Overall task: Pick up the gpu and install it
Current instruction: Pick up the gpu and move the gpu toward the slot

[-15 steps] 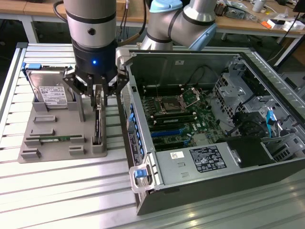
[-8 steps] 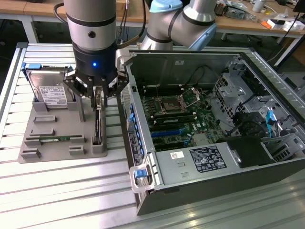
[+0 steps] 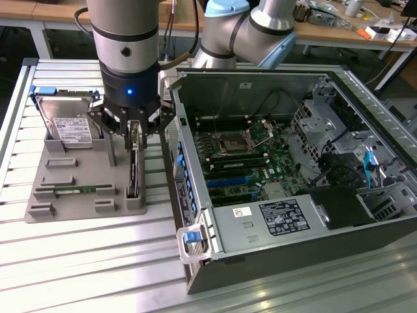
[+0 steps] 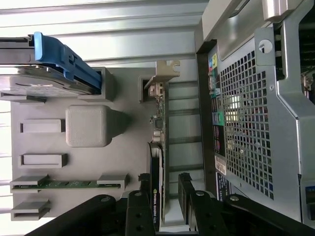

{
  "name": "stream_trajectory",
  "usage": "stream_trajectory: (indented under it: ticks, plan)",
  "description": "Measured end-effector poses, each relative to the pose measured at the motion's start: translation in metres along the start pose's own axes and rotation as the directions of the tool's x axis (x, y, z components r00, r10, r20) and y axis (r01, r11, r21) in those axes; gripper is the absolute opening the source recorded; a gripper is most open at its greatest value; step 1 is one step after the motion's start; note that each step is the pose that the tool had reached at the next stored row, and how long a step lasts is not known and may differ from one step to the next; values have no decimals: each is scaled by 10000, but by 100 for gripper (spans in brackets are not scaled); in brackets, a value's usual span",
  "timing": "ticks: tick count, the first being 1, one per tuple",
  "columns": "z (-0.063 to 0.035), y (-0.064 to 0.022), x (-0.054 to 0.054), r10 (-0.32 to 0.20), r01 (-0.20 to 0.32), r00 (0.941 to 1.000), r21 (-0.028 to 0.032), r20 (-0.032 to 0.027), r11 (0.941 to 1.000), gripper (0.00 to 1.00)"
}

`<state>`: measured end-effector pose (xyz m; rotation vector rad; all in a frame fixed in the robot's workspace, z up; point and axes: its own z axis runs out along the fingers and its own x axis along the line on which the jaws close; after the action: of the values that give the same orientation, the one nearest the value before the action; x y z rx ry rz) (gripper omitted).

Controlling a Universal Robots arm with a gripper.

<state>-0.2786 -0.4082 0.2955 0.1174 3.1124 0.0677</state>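
Black fingers (image 4: 186, 189) open, straddling slim dark circuit card (image 3: 132, 175) standing edge-up in grey tray (image 3: 71, 176); its long axis runs between them.

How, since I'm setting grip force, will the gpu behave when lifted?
Probably stiff: the gpu is a flat card standing on edge in the grey holder. Thin and upright, it may tip once freed. Exposed components suggest fragility.

gpu (image 4: 157, 123) bracket — bare metal, tray (image 4: 129, 147) matt plastic

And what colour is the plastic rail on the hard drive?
The plastic rail is blue; best in the wrist view.
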Motion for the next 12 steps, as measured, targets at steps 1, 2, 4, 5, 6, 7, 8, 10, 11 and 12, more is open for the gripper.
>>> stream_trajectory:
  ticks: [1, 2, 4, 5, 6, 7, 8, 10, 11, 12]
  plan:
    - [7, -1, 0, 0, 0, 10000, 0, -1, 10000, 36]
    - [11, -1, 0, 0, 0, 10000, 1, -2, 10000, 36]
    - [24, -1, 1, 0, 0, 10000, 1, -2, 10000, 36]
    - [30, -2, 1, 0, 0, 10000, 1, -2, 10000, 36]
    - [37, -2, 1, 0, 0, 10000, 1, -1, 10000, 36]
    - [42, -2, 1, 0, 0, 10000, 1, -1, 10000, 36]
    - [60, -3, 1, 0, 0, 10000, 1, -2, 10000, 36]
    - [74, -4, 2, 0, 0, 10000, 0, -1, 10000, 36]
    - [81, -4, 2, 0, 0, 10000, 1, -1, 10000, 36]
    - [87, -4, 2, 0, 0, 10000, 0, -1, 10000, 36]
